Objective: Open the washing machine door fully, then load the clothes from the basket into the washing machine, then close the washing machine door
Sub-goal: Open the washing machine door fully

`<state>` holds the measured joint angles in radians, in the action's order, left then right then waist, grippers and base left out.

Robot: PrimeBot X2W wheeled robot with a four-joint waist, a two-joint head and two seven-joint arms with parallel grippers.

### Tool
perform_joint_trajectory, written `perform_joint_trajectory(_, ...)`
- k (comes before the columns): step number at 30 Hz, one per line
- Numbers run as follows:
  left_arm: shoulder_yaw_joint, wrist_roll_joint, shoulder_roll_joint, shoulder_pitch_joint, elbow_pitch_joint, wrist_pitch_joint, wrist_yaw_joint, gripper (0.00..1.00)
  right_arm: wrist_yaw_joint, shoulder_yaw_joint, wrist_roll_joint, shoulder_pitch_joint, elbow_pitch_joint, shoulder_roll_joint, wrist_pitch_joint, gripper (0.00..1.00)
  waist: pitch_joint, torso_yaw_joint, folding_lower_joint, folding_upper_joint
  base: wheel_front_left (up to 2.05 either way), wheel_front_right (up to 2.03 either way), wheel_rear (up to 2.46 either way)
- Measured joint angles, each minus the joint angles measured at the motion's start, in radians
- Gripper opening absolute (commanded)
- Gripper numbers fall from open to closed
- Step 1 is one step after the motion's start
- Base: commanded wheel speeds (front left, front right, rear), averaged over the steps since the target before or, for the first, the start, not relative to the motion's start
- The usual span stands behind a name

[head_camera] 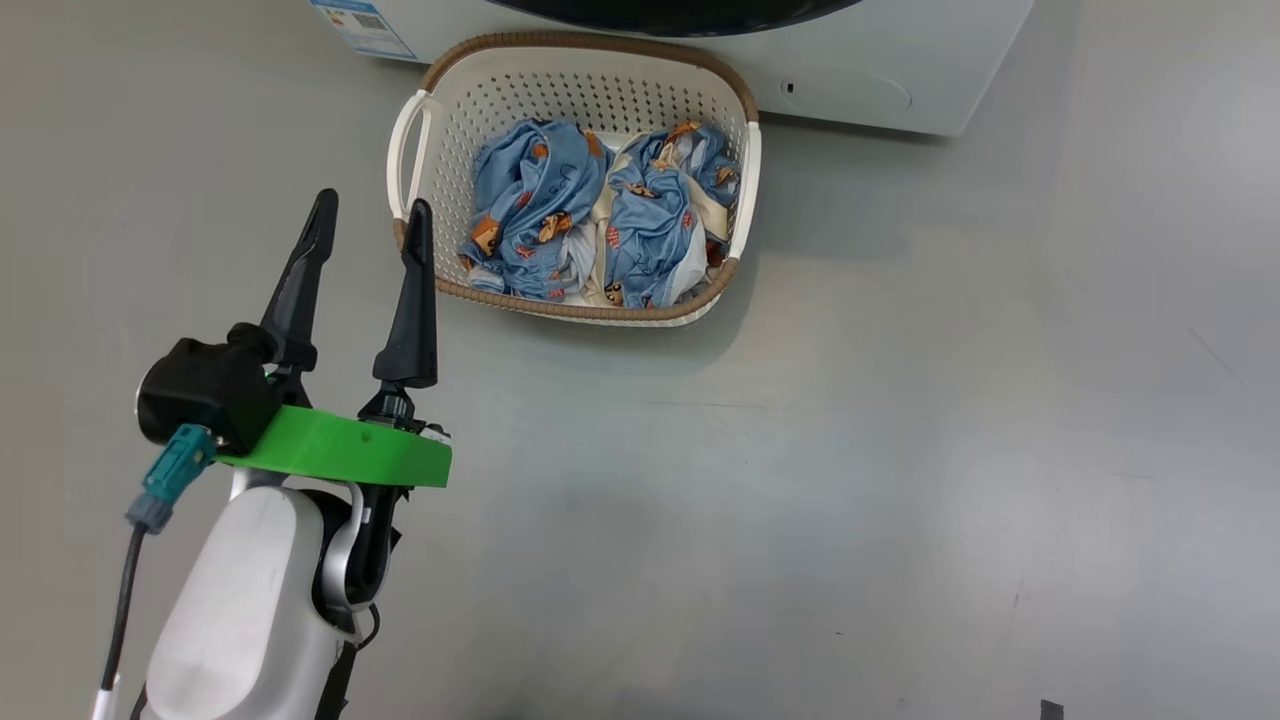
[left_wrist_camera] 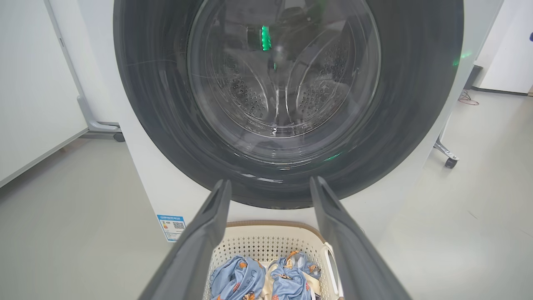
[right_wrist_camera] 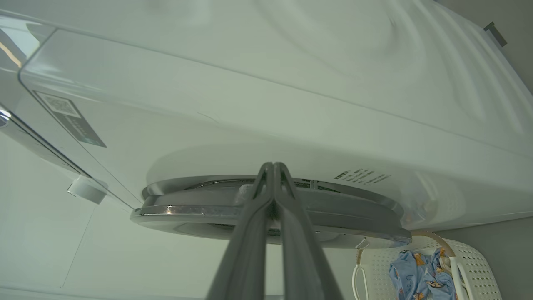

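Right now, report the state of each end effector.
Left end effector: open, empty.
Right end effector: shut, nothing between its fingers, tips at the washing machine door rim.

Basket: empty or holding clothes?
Not empty. The basket holds the clothes, two crumpled light blue bundles side by side on its floor; the left wrist view shows them there too.

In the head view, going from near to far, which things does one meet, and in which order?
left gripper, open → basket holding the clothes → washing machine
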<state>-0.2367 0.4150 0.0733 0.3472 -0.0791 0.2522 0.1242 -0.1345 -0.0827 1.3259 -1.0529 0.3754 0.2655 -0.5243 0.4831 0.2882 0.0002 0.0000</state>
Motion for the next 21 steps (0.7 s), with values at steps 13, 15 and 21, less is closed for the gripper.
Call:
perform_joint_trajectory(13,-0.023,0.001,-0.024,0.055,-0.005,0.0,0.0,1.0,0.0,0.067,-0.036,-0.094,0.048,-0.026,-0.085,0.0,0.08,0.063,-0.0001,0.0,0.0,0.0,0.0)
perform_joint_trajectory(15,-0.023,0.001,-0.025,0.055,-0.007,0.0,0.0,1.0,0.0,0.067,-0.04,-0.098,0.058,-0.034,-0.086,0.0,0.086,0.07,-0.0001,0.0,0.0,0.0,0.0)
perform_joint_trajectory(21,-0.023,0.008,-0.027,0.058,-0.01,0.0,0.0,1.0,0.0,0.065,-0.052,-0.127,0.076,-0.038,-0.086,0.0,0.092,0.08,-0.0001,0.0,0.0,0.0,0.0)
